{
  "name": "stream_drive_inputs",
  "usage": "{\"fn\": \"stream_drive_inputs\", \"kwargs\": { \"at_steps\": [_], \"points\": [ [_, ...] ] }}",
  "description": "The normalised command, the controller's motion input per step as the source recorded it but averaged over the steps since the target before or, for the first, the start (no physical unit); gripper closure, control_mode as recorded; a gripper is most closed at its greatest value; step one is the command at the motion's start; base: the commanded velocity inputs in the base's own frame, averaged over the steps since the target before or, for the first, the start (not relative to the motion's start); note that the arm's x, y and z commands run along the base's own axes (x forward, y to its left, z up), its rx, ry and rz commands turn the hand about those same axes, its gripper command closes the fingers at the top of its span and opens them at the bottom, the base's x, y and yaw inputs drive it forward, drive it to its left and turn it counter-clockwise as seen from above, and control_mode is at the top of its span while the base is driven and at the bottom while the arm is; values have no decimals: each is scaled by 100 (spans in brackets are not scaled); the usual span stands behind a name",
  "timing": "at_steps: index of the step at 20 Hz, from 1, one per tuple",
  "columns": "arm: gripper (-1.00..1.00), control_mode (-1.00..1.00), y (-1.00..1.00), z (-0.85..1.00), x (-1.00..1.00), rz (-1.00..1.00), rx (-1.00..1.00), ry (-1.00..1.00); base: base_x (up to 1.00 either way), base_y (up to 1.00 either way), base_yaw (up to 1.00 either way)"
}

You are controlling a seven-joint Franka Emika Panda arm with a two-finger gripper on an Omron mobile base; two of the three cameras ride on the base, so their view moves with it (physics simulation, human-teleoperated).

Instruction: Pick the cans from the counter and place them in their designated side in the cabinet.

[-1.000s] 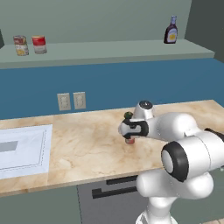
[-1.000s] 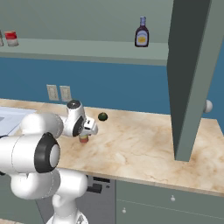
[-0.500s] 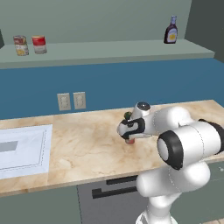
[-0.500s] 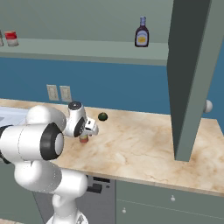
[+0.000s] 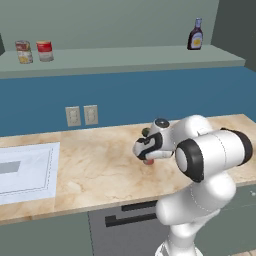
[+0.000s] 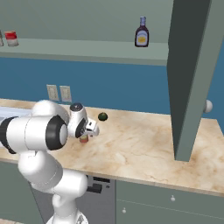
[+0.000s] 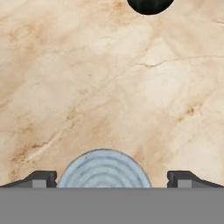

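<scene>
Gripper (image 7: 112, 179) is wide open, nothing in it. In the hand view I see both fingertips (image 7: 40, 178) low at the edges with the silver ribbed top of a can (image 7: 104, 169) sitting between them, roughly centred, clear gap only on the right. I'm looking almost straight down onto the lid, so the can stands upright, long axis vertical and in line with my approach.

From the left base view the gripper (image 5: 146, 148) is right over the can (image 5: 148, 161); just a sliver of its red label shows beneath the hand on the counter (image 5: 100, 165). Right base view agrees: can (image 6: 83, 139) tucked below the hand.

Key relation: can is directly under the jaws, slightly toward the wrist side of the frame. I judge the next move to be a straight descent, then close; no lateral shift needed.

Dark green lump (image 7: 150, 5) lies ahead of the gripper on the counter, well apart from the can, out of the way.

Destination: the cabinet ledge (image 5: 125, 57), the end with the tins (image 5: 44, 50), far left; sauce bottle (image 5: 195, 35) marks the other end.
</scene>
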Motion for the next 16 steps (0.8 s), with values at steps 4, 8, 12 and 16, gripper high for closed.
{"fn": "stream_drive_inputs", "kwargs": {
  "at_steps": [4, 8, 12, 16],
  "points": [
    [100, -100, 0, -15, 14, 0, 0, 1, 0, 0, 0],
    [100, -100, 0, -15, 13, 0, 0, 3, 0, 0, 0],
    [100, -100, 0, -3, 2, 0, 0, 2, 0, 0, 0],
    [100, -100, 0, 5, 0, 0, 0, 0, 0, 0, 0]
  ]
}}
